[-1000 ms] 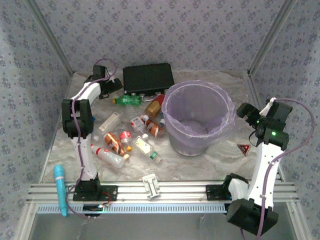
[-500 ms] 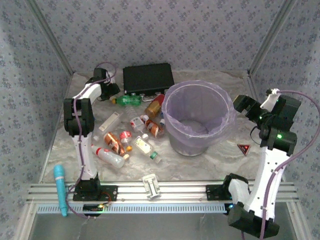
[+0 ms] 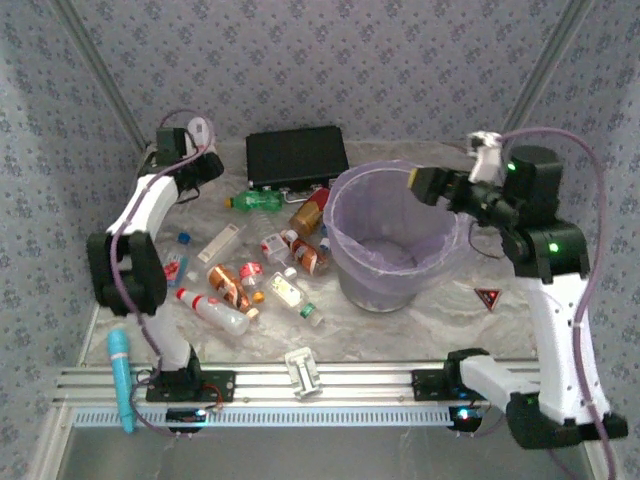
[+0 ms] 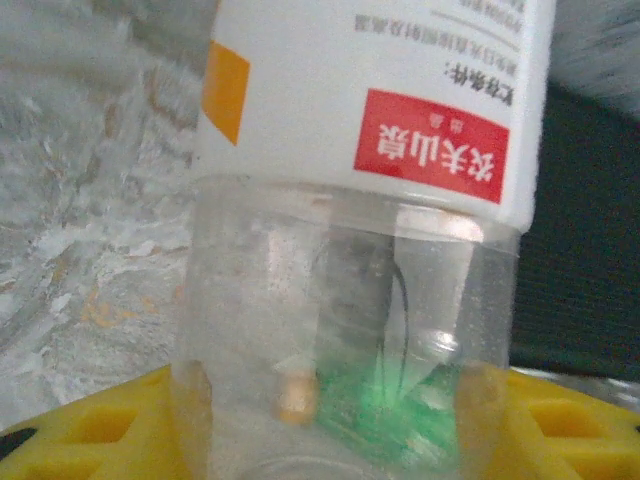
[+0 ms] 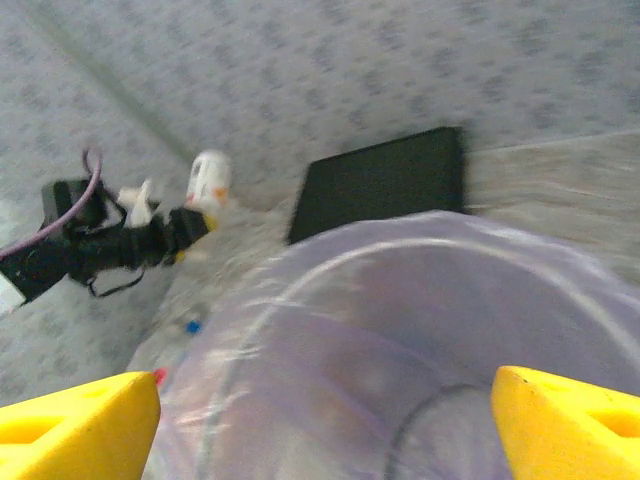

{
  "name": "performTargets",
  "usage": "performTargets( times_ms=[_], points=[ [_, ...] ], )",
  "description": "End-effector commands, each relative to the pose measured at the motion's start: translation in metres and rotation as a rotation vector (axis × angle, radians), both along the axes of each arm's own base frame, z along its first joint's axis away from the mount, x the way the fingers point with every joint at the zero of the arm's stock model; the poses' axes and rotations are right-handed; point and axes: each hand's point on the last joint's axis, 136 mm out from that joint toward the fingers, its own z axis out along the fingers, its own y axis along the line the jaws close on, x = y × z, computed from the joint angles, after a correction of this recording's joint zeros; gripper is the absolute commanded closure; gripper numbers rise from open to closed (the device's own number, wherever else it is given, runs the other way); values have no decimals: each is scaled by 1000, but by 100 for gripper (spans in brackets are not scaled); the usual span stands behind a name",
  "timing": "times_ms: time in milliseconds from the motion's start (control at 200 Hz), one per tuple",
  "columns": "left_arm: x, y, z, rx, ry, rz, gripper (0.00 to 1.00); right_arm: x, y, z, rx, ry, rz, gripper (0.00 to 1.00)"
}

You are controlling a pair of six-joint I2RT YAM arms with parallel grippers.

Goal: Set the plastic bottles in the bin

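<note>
My left gripper [image 3: 197,146] is raised above the table's far left and shut on a clear plastic bottle [image 3: 200,128] with a white label bearing red and orange patches [image 4: 370,120]. The bottle stands between its yellow fingers [image 4: 80,425]. My right gripper [image 3: 421,184] hangs open over the right rim of the bin [image 3: 378,285], a grey bucket lined with a lavender bag [image 5: 450,300]. Its fingertips [image 5: 80,420] are far apart with nothing between them. Several more bottles lie left of the bin, among them a green one [image 3: 255,200] and an amber one [image 3: 309,210].
A flat black case [image 3: 297,155] lies behind the bin. A white clip-like block [image 3: 302,370] sits near the front rail, and a teal tool [image 3: 120,375] lies at the front left. A red triangle sticker [image 3: 487,297] marks the table right of the bin.
My left gripper has risen from the table beside the black case, carrying the white-labelled bottle up and to the left. My right arm has swung left and forward from the table's right side over the bin.
</note>
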Motion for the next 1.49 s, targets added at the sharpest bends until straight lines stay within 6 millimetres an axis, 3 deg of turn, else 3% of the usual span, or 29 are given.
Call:
performTargets(
  times_ms=[0,175,285,405,530,680,795,924,1009,1099,1164,1289,1394,1489],
  points=[
    [-32,-43,61,-61,-177,-169,47,13,44,20,-23,-54,94,12],
    [-100,-110,99,-139,-298,-387,50,29,136,26,-9,-39,321,11],
    [-140,-139,116,-183,-374,-469,52,42,183,24,12,-12,418,2],
    [-171,-159,132,-205,-455,-536,54,56,219,19,65,37,510,0],
    [-185,-176,138,-228,-490,-595,57,73,245,9,115,96,553,0],
    [-193,-190,142,-232,-511,-632,58,97,257,-14,99,161,520,0],
    [-190,-194,139,-230,-498,-630,58,99,265,-17,136,187,554,0],
    [-186,-194,138,-225,-494,-614,58,100,264,-21,126,193,544,21],
    [-183,-194,137,-221,-488,-607,58,101,262,-22,126,191,538,27],
    [-183,-195,137,-220,-483,-608,56,103,261,-20,127,180,538,39],
    [-183,-193,138,-214,-480,-602,47,105,260,-17,131,164,536,42],
    [-186,-188,140,-195,-468,-588,1,113,253,-2,146,113,522,44],
    [-191,-176,136,-137,-414,-554,0,117,238,21,141,46,499,47],
    [-195,-148,123,-17,-319,-462,0,117,215,41,96,-8,444,48]
  ],
)
